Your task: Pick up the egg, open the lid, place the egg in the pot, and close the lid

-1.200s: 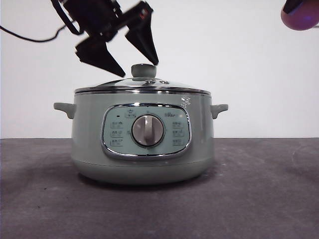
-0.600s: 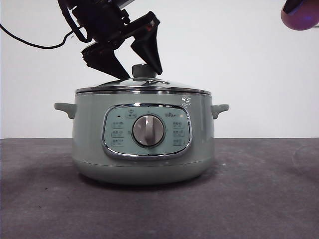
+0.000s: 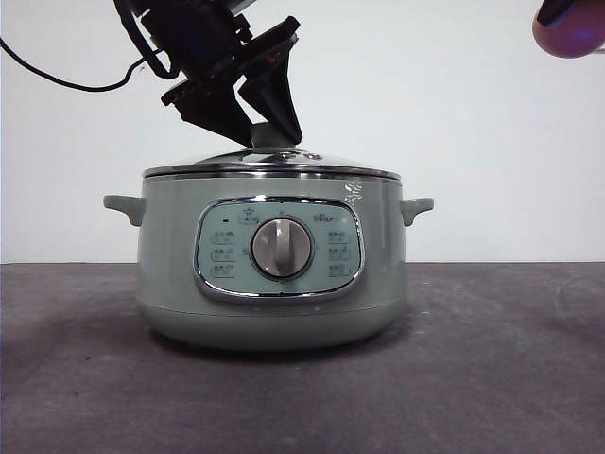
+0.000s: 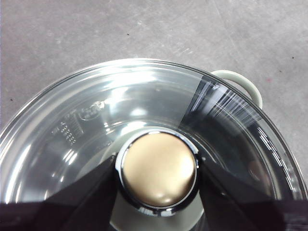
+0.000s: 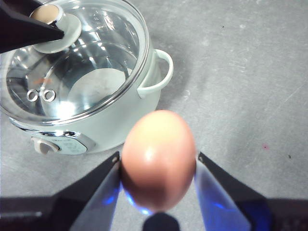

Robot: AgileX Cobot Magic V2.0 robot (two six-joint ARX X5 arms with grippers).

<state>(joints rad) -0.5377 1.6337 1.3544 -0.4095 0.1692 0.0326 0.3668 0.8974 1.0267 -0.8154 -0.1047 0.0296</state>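
While my right gripper (image 5: 158, 168) clasps the egg (image 5: 159, 159), my left gripper (image 4: 156, 168), jaws closed on the lid (image 3: 271, 163)'s knob (image 4: 157, 169), should keep hold and lift straight off the pot (image 3: 269, 265).

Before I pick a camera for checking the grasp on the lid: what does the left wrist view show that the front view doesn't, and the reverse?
Only the left wrist view shows the top of the lid's knob with a black jaw at each side, and the inside of the pot through the glass lid.

Only the front view shows the pot's button panel and central dial, both side handles, and the right gripper's tip at the top corner.

Both show the left gripper at the knob, the lid seated on the pot, and the grey table.
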